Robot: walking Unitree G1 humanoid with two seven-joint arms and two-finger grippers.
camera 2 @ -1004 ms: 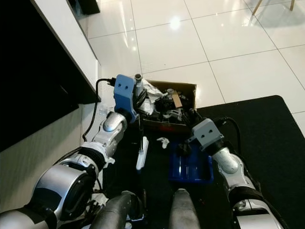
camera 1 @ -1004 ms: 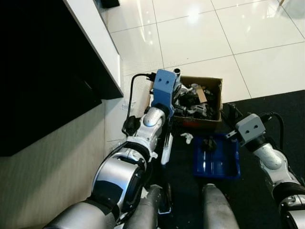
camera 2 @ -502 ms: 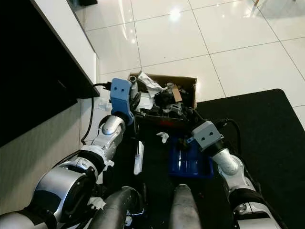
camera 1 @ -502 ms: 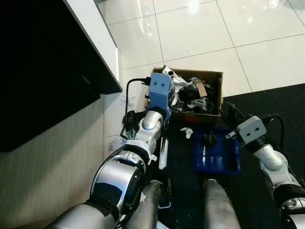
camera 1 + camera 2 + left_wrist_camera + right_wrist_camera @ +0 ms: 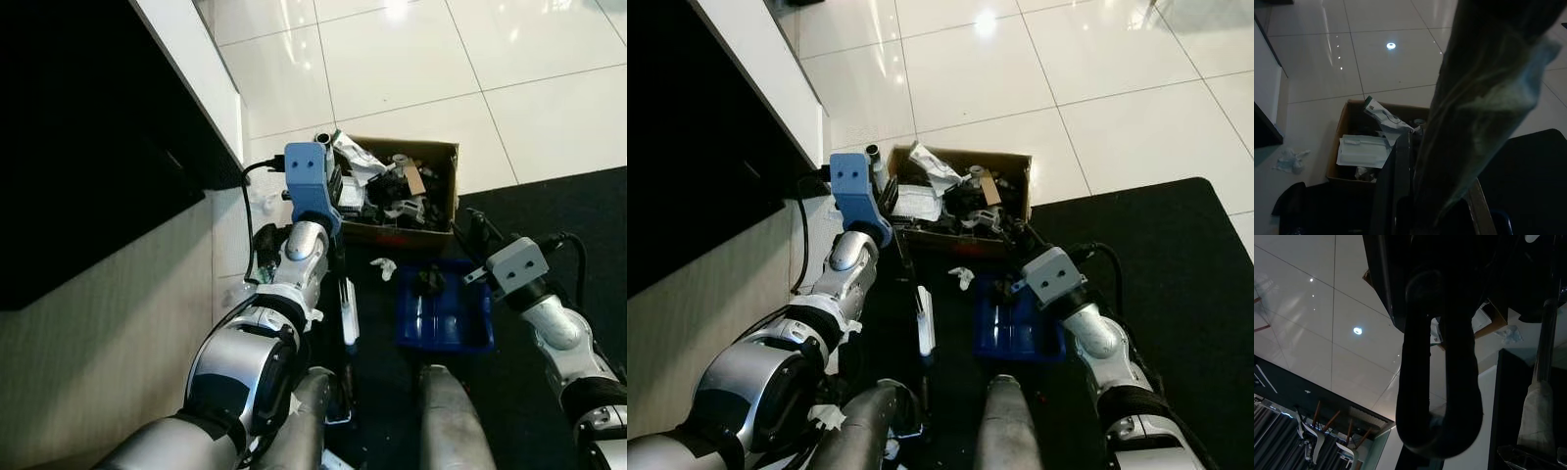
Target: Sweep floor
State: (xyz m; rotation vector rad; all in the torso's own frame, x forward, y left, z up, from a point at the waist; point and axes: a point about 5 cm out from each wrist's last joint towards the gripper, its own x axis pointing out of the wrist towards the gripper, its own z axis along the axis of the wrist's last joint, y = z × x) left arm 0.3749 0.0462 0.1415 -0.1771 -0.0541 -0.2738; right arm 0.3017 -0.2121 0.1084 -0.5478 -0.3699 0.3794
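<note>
glossy white tile floor (image 5: 392,69), blk rug (image 5: 1176,264)

My left gripper (image 5: 328,176) has swung the broom (image 5: 345,304) leftward, off the cardboard box (image 5: 436,157), uncovering its rubbish.

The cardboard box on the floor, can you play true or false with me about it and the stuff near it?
1. The cardboard box is full of rubbish. True.
2. The box sits wholly on the black mat. False: its far part lies on the white tile floor, at the mat's edge.
3. A blue dustpan lies on the mat, nearer the robot than the box. True.
4. The dustpan is red. False: it is blue.
5. A small white scrap lies on the mat between box and dustpan. True.
</note>
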